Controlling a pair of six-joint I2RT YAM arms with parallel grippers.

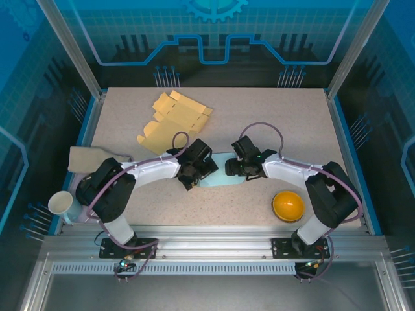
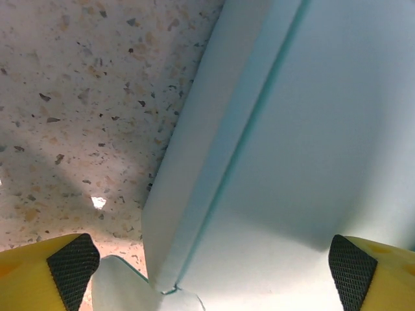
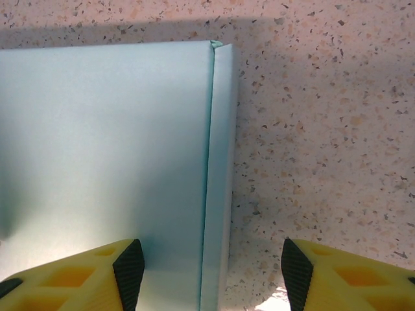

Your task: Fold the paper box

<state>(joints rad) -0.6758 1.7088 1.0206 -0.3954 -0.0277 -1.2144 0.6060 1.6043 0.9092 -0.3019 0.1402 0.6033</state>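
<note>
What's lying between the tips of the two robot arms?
A flat, pale blue paper box lies between the left end effector and the right end effector. The top view shows it.

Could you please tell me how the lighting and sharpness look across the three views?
Top external: evenly lit and sharp, faint highlight on the orange bowl. Left wrist: a soft shadow darkens the table and the paper box lower down, with one small glare spot. Right wrist: crisp, shadow band along the top.
</note>
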